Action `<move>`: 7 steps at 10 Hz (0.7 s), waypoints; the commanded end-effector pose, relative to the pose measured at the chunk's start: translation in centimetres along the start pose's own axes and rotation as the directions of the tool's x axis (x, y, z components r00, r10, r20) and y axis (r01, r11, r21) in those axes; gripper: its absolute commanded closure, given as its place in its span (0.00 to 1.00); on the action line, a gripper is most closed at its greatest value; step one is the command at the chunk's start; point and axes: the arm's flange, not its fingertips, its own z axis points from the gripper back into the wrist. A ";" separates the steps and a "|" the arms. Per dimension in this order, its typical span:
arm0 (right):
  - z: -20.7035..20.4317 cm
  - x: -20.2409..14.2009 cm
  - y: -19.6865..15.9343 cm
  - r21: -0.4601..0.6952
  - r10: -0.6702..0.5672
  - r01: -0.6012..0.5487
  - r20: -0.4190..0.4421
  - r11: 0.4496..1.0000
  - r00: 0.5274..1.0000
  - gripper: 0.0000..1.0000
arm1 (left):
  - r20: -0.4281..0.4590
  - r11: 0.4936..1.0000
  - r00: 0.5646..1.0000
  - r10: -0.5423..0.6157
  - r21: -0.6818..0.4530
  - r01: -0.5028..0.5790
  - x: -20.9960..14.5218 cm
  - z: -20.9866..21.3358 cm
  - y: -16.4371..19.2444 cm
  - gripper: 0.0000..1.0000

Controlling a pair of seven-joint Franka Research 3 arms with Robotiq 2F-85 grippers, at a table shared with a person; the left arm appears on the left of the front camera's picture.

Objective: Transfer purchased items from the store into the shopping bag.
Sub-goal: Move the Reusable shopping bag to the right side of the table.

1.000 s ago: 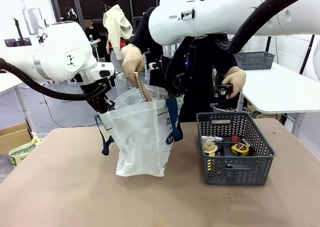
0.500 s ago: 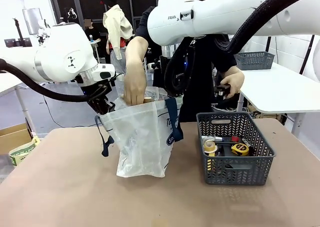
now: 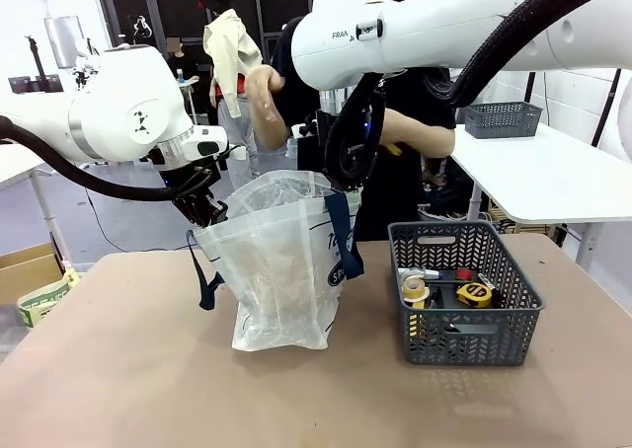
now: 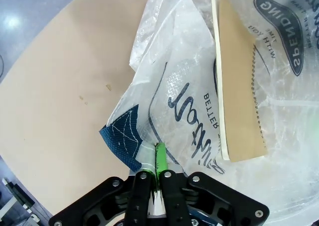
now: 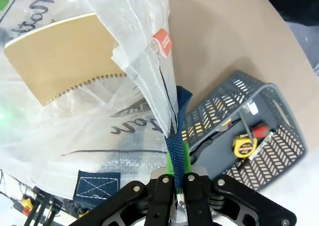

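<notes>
The left hand is pinched together on the rim of the clear plastic bag, right beside a navy strap patch. The right hand is clamped on the opposite rim, its green pads closed over the other navy strap. Between the two, the bag stands upright with its mouth held open and its base resting on the counter.

Inside the bag, a tan spiral-bound notebook leans against the printed wall. Near the bag on the robot's right, and apart from it, sits a dark grey basket holding a yellow tape measure and a roll of tape.

The counter is matte brown with a rounded edge and a few faint marks. A person stands at its far side, with one hand raised above the bag's mouth.

Behind, a white table carries a second grey basket. A cardboard box sits on the grey floor at the left.
</notes>
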 end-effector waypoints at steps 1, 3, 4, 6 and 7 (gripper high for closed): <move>0.0 0.0 -0.1 0.002 -0.006 0.006 0.000 1.000 1.000 1.00 | 0.001 1.000 1.000 0.003 0.002 -0.003 0.0 0.1 0.1 1.00; 0.0 0.0 -0.1 0.002 -0.006 0.006 0.000 1.000 1.000 1.00 | 0.001 1.000 1.000 0.003 0.002 -0.003 0.0 0.1 0.1 1.00; 0.0 0.0 -0.1 0.002 -0.006 0.006 0.000 1.000 1.000 1.00 | 0.001 1.000 1.000 0.003 0.002 -0.003 0.0 0.1 0.1 1.00; 0.0 0.0 -0.1 0.002 -0.006 0.006 0.000 1.000 1.000 1.00 | 0.001 1.000 1.000 0.003 0.002 -0.003 0.0 0.1 0.1 1.00; 0.0 0.0 -0.1 0.002 -0.006 0.006 0.000 1.000 1.000 1.00 | 0.001 1.000 1.000 0.003 0.002 -0.003 0.0 0.1 0.1 1.00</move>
